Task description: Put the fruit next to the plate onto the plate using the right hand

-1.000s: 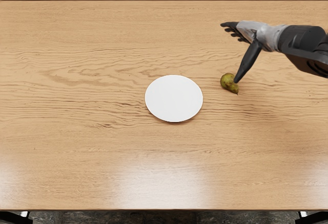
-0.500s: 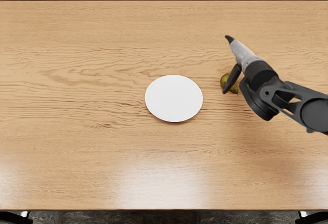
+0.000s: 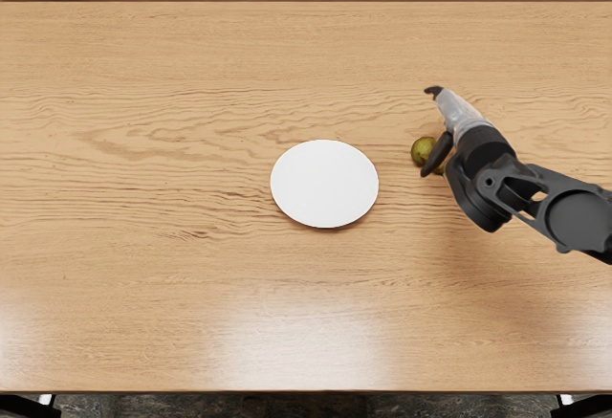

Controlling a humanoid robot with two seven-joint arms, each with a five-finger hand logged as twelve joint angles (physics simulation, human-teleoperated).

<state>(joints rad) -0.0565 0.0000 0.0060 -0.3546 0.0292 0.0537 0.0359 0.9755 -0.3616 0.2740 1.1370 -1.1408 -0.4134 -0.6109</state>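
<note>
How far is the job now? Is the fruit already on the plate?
Not yet. Done: the right hand is at the fruit, which lies beside the plate. In hand: the grasp, not clearly closed. Left: lift the fruit and set it on the plate.

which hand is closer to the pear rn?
Right. The right hand is at the pear's right side and partly overlaps it in the head view; whether they touch is unclear. The left hand is out of view.
</note>
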